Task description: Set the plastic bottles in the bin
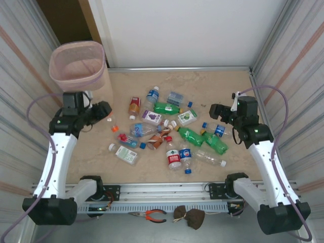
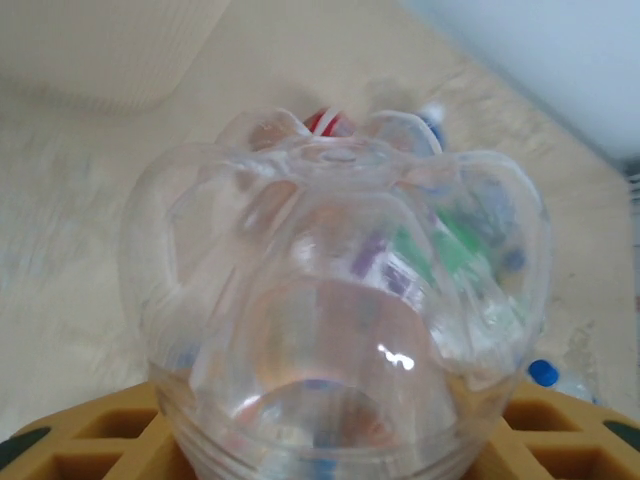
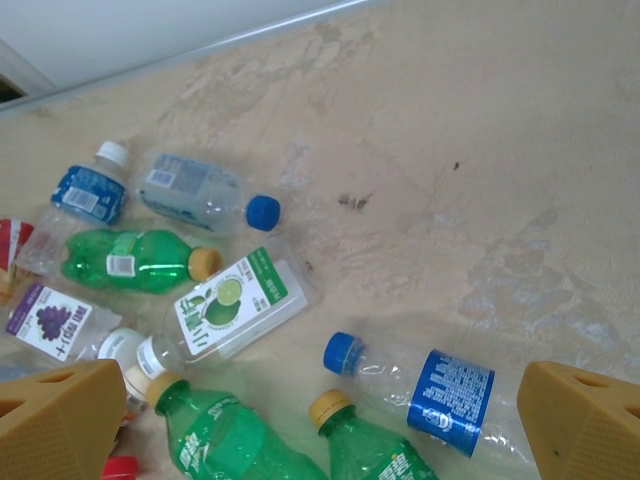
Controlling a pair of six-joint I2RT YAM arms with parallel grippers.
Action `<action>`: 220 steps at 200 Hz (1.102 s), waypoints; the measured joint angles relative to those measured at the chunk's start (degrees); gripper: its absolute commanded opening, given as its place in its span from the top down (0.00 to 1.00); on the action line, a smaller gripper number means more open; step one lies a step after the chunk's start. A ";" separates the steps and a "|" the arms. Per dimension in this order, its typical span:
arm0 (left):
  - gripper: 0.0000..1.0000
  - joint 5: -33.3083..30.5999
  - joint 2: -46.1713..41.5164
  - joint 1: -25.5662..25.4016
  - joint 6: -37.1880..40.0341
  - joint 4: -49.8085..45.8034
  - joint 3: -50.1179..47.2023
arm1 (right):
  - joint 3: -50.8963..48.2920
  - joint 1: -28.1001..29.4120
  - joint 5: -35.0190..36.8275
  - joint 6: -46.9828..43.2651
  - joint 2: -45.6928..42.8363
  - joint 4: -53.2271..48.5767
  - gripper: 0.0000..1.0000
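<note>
Left gripper [image 1: 105, 114] clamps a clear plastic bottle [image 2: 330, 300] between its yellow pads [image 2: 95, 440], base toward the wrist, seemingly ready for the bin [image 1: 77, 80] just beyond, leftward

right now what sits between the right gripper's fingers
Right wrist view: a clear bottle with blue cap and label lies under the gap of the open right gripper, plus two green bottles.

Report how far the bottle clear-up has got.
Done: nothing certain; the bin looks empty from above. In hand: the left gripper holds a clear bottle; the right gripper hangs open. Left: over a dozen bottles on the table.
</note>
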 measured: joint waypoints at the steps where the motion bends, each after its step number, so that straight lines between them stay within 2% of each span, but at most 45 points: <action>1: 0.46 0.02 0.09 0.00 0.13 0.07 0.20 | 0.02 0.00 0.00 0.00 0.00 0.00 0.01; 77: 0.47 -0.63 13.75 0.00 15.23 8.26 24.44 | 2.10 0.00 0.02 -0.24 0.96 -0.52 0.01; 112: 0.48 -5.18 22.05 0.00 21.99 9.18 38.93 | 3.56 0.00 0.22 -0.57 0.94 -0.87 0.01; 176: 0.49 -14.19 40.65 1.90 30.21 3.93 62.71 | 3.78 0.26 1.11 -0.50 0.04 -2.03 0.01; 202: 0.50 -15.06 48.22 4.17 30.84 0.28 68.72 | 3.78 0.87 1.33 -0.15 -0.22 -2.62 0.01; 220: 0.50 -14.82 51.65 5.62 30.80 -1.79 69.55 | 3.78 1.27 1.53 0.04 -0.70 -2.84 0.01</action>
